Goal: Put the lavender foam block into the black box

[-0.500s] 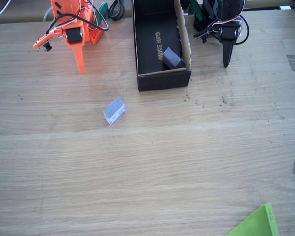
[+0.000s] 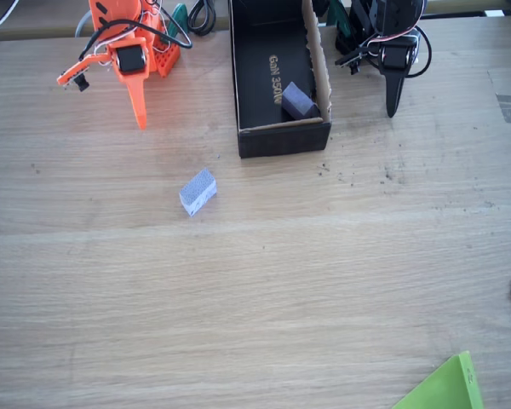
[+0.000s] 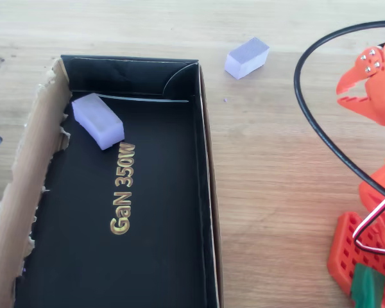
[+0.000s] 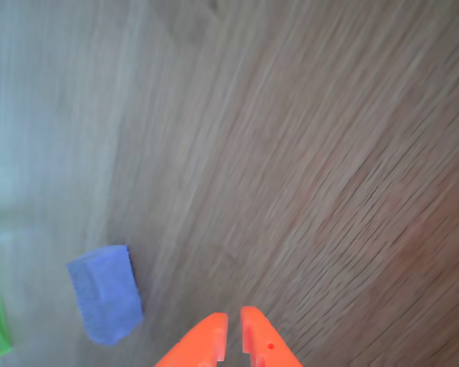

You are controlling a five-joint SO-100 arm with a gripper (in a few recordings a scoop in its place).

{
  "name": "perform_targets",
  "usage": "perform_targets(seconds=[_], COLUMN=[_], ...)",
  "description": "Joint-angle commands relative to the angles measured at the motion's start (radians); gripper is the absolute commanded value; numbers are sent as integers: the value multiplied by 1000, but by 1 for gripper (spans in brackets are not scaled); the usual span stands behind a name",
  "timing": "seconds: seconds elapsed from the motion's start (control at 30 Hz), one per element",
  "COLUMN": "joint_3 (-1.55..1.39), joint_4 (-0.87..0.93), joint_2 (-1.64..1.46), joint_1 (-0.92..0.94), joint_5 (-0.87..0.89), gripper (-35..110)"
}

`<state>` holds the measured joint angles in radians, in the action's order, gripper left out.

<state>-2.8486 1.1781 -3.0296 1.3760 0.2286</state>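
Fingers point(image 4: 234, 336) nearly pressed together, empty, hovering over bare bench point(image 2: 324, 281). Lavender foam block point(image 2: 198, 191) lying loose, well apart from black box point(image 2: 281, 136). Probably light, squashy: best pinched gently across short sides.

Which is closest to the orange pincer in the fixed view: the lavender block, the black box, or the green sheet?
From the pincer:
1. Lavender block, on the table, left of it.
2. Green sheet, far left edge.
3. Black box, not in view.
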Motion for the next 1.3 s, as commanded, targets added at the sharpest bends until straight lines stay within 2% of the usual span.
perform_targets(seconds=[0.0,0.27,0.43,0.5,0.6,0.87,0.97,1.27], joint_3=[-5,25,183,298,565,1140,1212,1213], joint_4=[-48,-146,-130,-112,-44,291,334,341], joint_2=[-9,-9,2,107,430,1005,1127,1152], joint_1=[3,6,5,9,25,5,12,-9], joint_5=[21,49,-31,-31,-3,127,138,80], gripper=[0,0,0,0,0,0,0,3])
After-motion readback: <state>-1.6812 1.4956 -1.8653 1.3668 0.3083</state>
